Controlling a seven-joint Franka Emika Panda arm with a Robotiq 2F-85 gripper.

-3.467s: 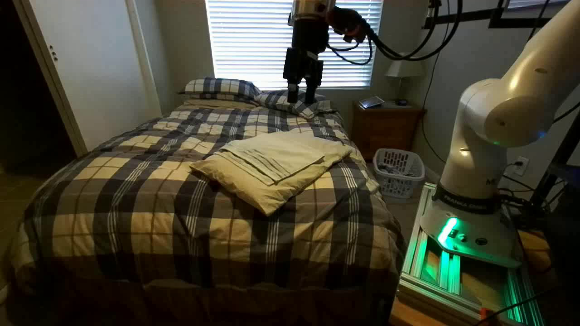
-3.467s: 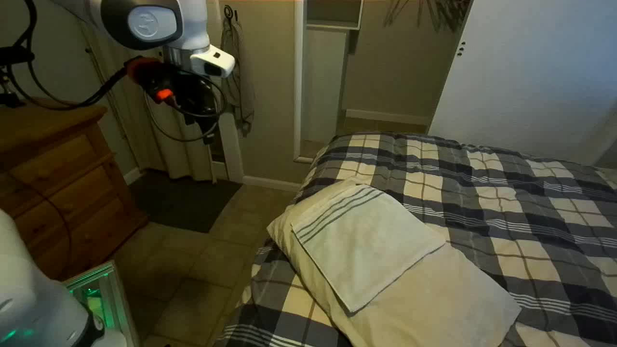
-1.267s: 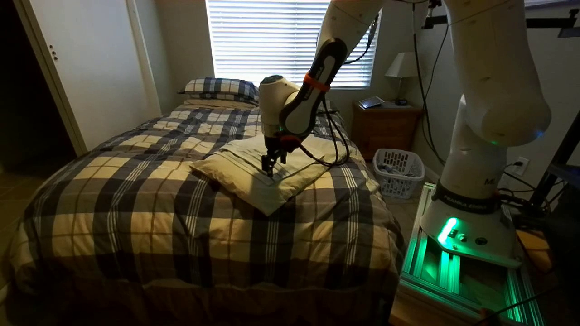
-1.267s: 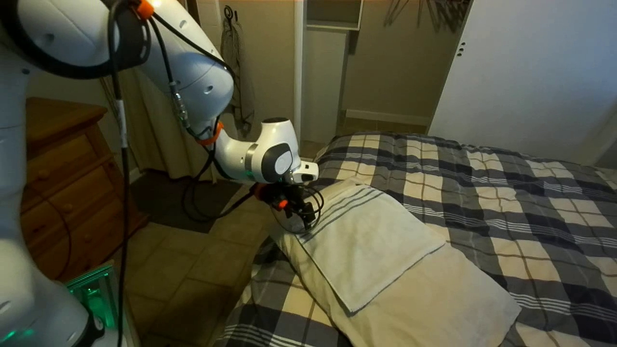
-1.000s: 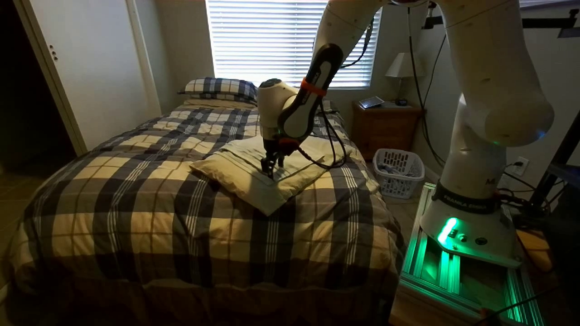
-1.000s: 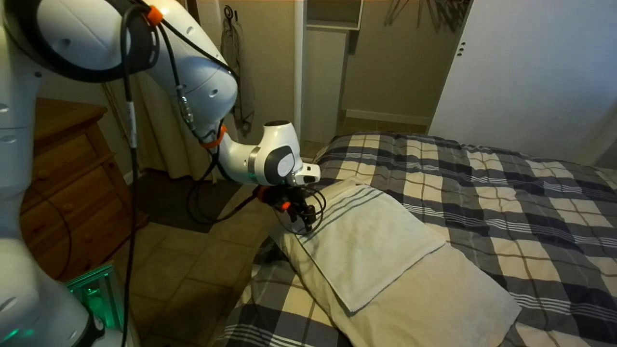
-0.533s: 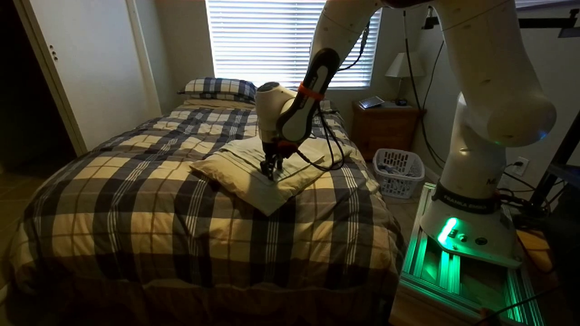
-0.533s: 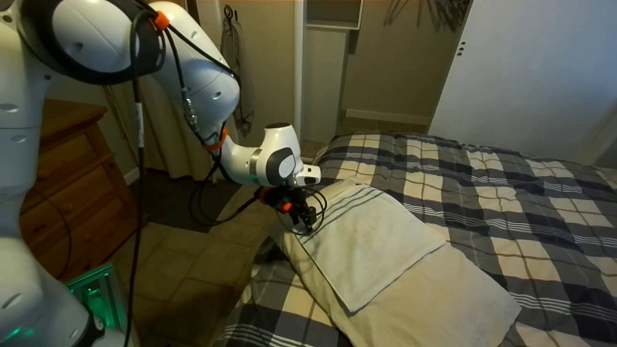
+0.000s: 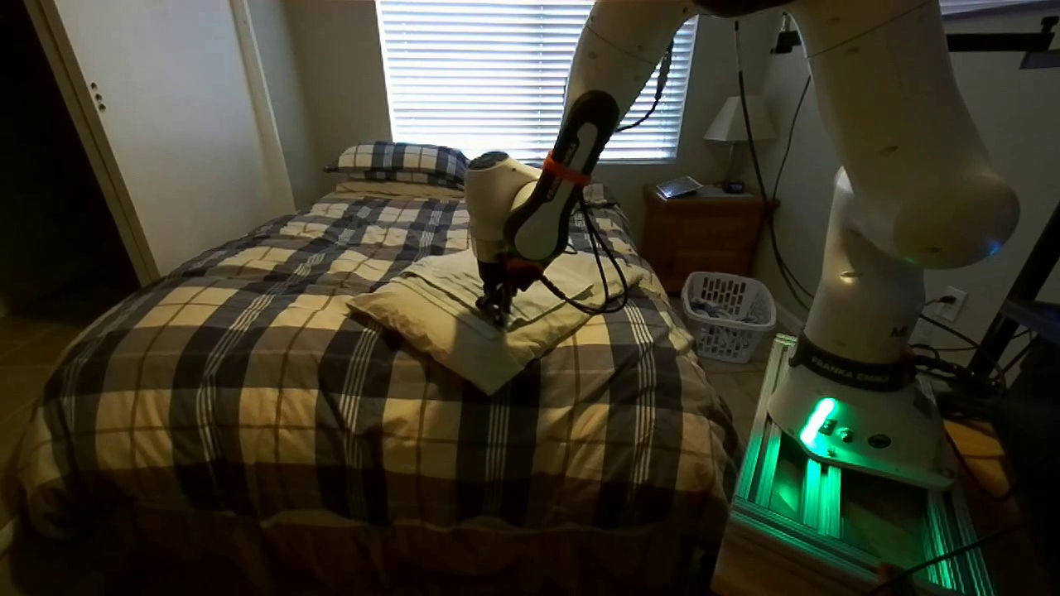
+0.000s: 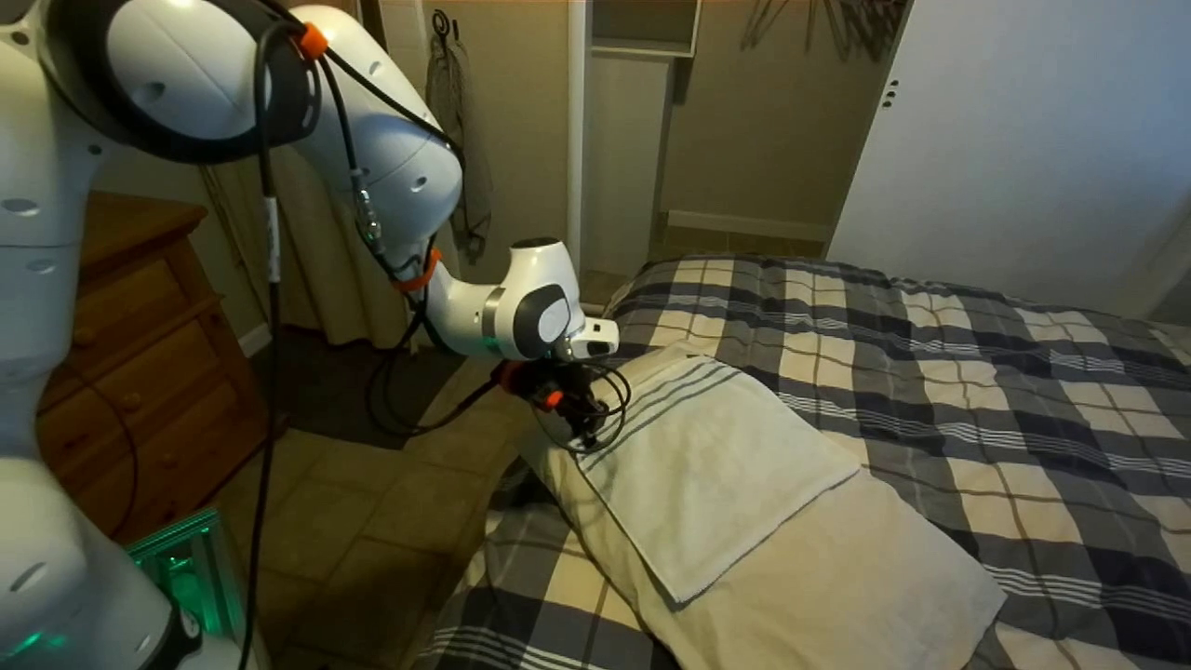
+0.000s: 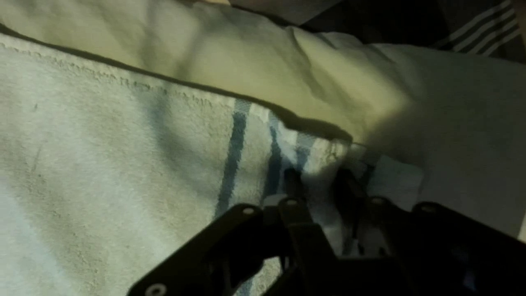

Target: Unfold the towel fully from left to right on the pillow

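Observation:
The towel (image 10: 716, 475) lies folded on the cream pillow (image 10: 856, 568), pale with blue stripes along one end. At the corner of that striped end my gripper (image 10: 586, 439) points down onto the cloth. Close up in the wrist view, cloth of the towel (image 11: 102, 156) humps up in the narrow gap of my gripper (image 11: 318, 174), and its hem bends there. The jaws stand partly together, a finger's width or so apart, one on each side of the hump. Shadow hides how firmly they touch it. In an exterior view the arm covers part of the towel (image 9: 435, 277).
A plaid bedspread (image 10: 930, 372) surrounds the pillow on the bed. Cable loops (image 10: 622, 400) hang beside the gripper. A white laundry basket (image 9: 729, 319) and a nightstand (image 9: 704, 236) stand beyond the bed's edge, and a wooden dresser (image 10: 158, 372) is near the arm.
From high above, the arm has come down to the towel's striped corner. Over the last second it has sunk slightly, and the fingers have moved toward each other with cloth between them.

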